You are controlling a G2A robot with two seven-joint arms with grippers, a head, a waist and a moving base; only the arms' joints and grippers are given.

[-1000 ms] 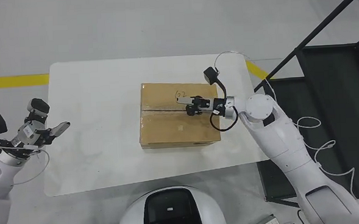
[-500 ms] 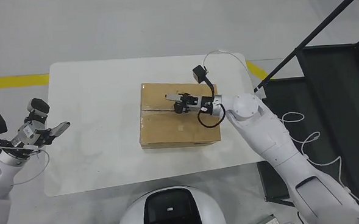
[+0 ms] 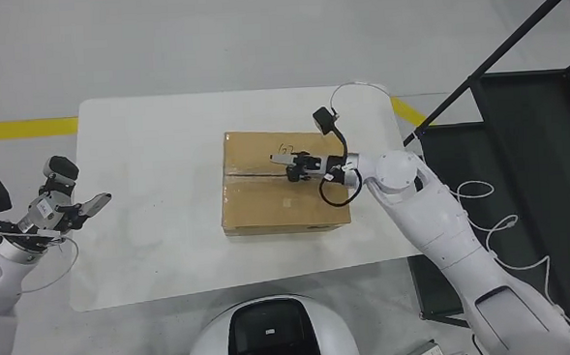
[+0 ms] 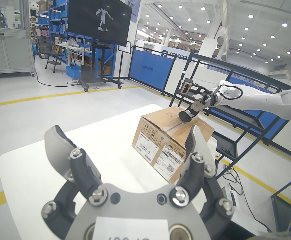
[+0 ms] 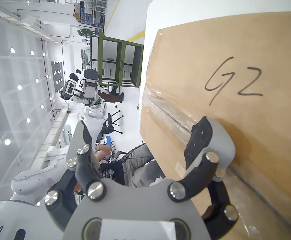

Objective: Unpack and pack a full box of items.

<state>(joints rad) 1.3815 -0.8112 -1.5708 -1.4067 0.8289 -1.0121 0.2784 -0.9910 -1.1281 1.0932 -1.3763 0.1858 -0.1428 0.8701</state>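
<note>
The right gripper point(image 3: 282, 160), spread, is set on the seam point(image 3: 256, 176) of the box point(image 3: 281, 202), which runs left to right mid-frame; the left gripper point(image 3: 95, 207), also spread, is seen far left.

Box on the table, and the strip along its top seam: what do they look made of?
Box: brown cardboard with a matte finish, going by its dull tan faces and creased edges. Seam strip: likely clear plastic packing tape, since it is glossy and wrinkled and the cardboard shows through it.
</note>
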